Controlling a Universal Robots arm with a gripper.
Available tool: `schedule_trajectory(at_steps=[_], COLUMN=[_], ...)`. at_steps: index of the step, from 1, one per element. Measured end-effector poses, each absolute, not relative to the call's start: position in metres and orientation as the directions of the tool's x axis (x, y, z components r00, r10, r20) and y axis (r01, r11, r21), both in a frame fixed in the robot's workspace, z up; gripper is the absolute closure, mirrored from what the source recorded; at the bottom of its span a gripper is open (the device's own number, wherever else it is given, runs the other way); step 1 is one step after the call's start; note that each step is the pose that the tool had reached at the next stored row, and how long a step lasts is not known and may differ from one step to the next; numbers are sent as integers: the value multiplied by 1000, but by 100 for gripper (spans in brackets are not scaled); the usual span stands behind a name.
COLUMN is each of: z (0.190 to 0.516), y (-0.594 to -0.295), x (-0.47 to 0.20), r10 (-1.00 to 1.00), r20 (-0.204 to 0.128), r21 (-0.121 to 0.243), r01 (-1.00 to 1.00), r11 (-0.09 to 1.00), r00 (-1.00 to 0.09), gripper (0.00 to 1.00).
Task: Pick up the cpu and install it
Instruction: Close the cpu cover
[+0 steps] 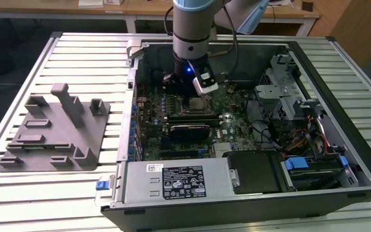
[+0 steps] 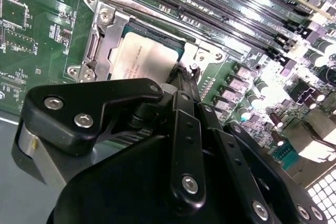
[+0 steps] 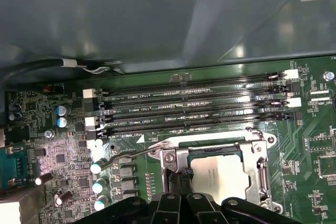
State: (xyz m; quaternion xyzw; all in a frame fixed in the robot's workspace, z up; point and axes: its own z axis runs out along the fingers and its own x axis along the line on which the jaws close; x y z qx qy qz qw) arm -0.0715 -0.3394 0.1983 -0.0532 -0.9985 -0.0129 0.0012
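The cpu [image 3: 220,174], a pale silver square, lies flat in its socket on the green motherboard [image 3: 47,145], ringed by the socket's metal frame [image 3: 258,171]. In the second wrist view the cpu [image 2: 140,59] sits just beyond my black fingers. My gripper [image 3: 178,178] is shut, its thin tips together at the socket's edge beside the cpu, touching or nearly touching the frame. The gripper [image 2: 185,80] holds nothing that I can see. In the exterior view the arm reaches down into the open computer case above the cpu [image 1: 198,103].
Memory slots [image 3: 194,108] run alongside the socket, and a wire lever [image 3: 126,157] sticks out from its corner. A black block [image 1: 189,129], the power supply [image 1: 176,181] and a drive cage [image 1: 289,96] fill the case. A grey fixture plate [image 1: 50,130] lies on the table at the exterior view's left.
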Motion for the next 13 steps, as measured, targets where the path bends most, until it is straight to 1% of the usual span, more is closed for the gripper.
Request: schedule_trajectory(at_steps=[13], z=[199], y=[-339], x=[-75], r10=[106], r20=[3], r21=[26], r01=[106], r11=[994], r00=[-994], gripper=[89])
